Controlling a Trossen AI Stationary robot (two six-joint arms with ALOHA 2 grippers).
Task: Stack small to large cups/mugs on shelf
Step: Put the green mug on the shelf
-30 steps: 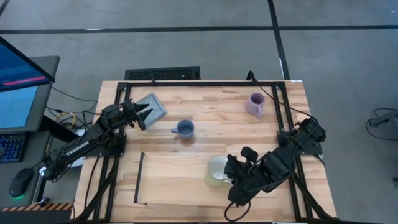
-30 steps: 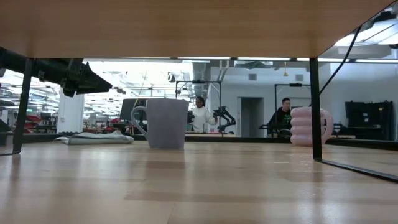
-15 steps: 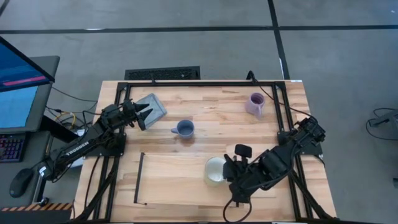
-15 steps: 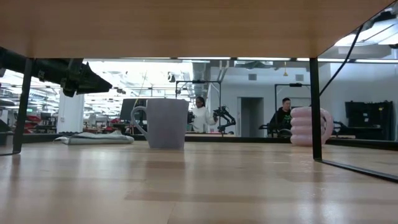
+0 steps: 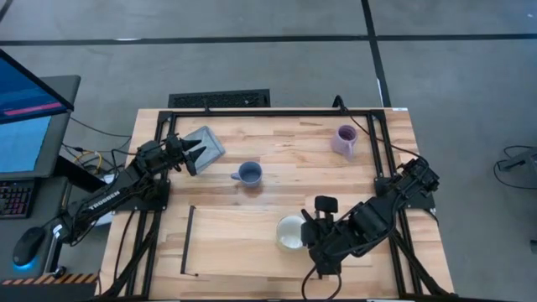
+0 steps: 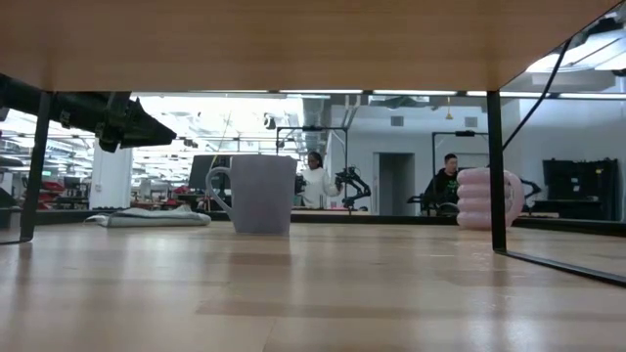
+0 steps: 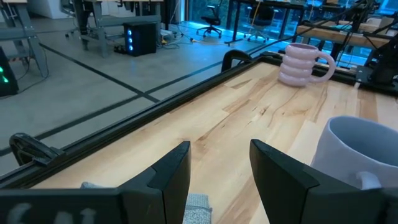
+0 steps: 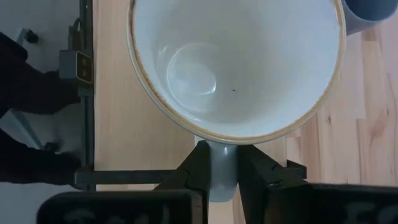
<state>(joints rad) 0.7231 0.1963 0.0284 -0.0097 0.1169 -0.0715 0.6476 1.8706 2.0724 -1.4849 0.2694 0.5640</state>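
At upper left of the high view, the left gripper waits half open over the grey pad. Right of it sits the blue mug. Lower right, the right gripper pinches the white mug by its handle above the shelf, so the right arm is nearer.

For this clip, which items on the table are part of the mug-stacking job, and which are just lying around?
Part of the job:
white mug, held by its handle in the right claw
blue mug
purple mug
shelf

Lying about:
grey pad, by the open left claw
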